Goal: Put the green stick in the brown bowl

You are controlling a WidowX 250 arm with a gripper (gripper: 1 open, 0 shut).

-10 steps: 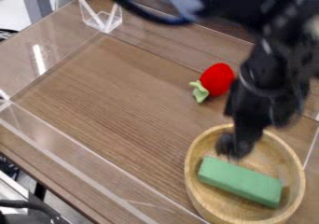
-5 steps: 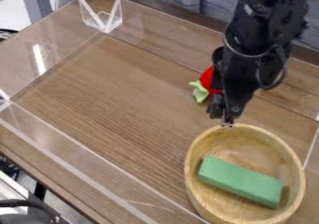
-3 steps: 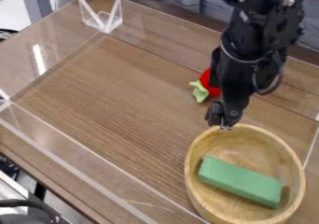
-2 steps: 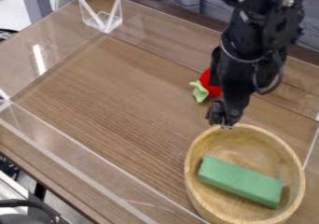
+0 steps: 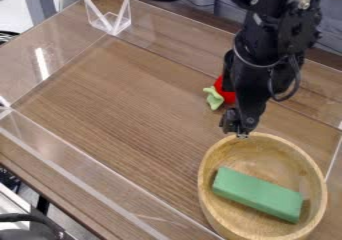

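Note:
The green stick [image 5: 259, 194] lies flat inside the brown bowl [image 5: 210, 166] at the lower right, slanting from upper left to lower right. My gripper [image 5: 239, 123] hangs above the bowl's far rim, pointing steeply down, its fingers apart and empty. It is clear of the stick, which lies well below it in the picture.
A red strawberry-like toy with green leaves [image 5: 217, 95] sits just behind the gripper, mostly hidden by the arm. Clear acrylic walls [image 5: 54, 54] enclose the wooden tabletop [image 5: 120, 104]. A small clear stand [image 5: 108, 19] is at the back left.
Two seconds ago the gripper was down in the bowl at the stick's end. It has since risen and drawn back past the rim, then held still. The stick stays in the bowl.

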